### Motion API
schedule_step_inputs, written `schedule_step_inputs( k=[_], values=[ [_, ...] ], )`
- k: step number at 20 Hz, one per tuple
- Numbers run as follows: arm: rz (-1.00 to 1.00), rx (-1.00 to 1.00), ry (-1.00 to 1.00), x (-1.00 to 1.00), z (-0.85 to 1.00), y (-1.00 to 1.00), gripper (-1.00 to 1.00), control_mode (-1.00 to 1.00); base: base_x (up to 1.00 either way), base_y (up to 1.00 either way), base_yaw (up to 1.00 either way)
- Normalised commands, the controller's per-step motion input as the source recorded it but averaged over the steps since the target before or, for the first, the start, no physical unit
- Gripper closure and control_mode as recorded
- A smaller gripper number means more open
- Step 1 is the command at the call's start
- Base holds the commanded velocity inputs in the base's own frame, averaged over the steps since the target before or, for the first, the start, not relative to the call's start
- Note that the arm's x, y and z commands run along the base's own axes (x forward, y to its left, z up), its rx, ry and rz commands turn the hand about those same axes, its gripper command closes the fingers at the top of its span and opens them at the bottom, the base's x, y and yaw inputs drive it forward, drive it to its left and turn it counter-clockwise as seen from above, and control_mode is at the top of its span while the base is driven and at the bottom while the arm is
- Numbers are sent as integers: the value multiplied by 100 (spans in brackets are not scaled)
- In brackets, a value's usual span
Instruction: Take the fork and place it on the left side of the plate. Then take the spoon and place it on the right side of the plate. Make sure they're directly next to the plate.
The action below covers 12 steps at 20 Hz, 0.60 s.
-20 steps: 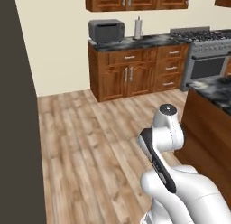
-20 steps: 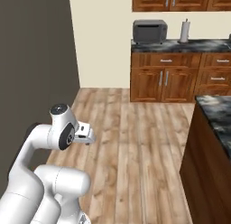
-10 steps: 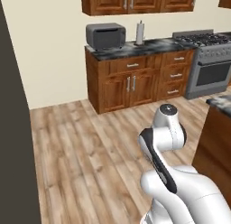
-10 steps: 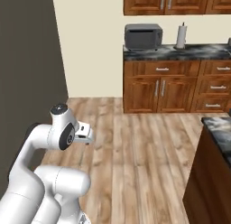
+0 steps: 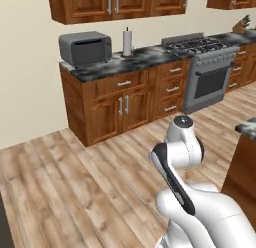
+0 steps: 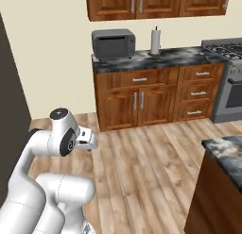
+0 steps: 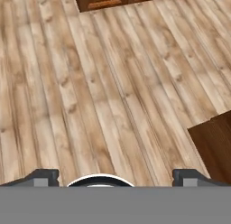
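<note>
The gripper [image 7: 115, 175] hangs wide open and empty over the wood floor [image 7: 113, 83], near a cabinet corner [image 7: 214, 146]

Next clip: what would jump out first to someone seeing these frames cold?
The white arm folded up in the foreground over bare wood floor, its jaws wide open and holding nothing. Behind it, a grey microwave and paper towel roll sit on the dark marbled counter, with a steel stove to the right.
</note>
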Motion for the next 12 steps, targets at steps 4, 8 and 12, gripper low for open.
schedule_step_inputs(
  k=[4, 8, 12],
  values=[
    [0, 0, 0, 0, 0, 0, -100, 100, 100, 6, -45],
    [0, 0, 0, 0, 0, 0, -100, 100, 100, 2, -38],
    [0, 0, 0, 0, 0, 0, -100, 100, 100, 2, -37]
  ],
)
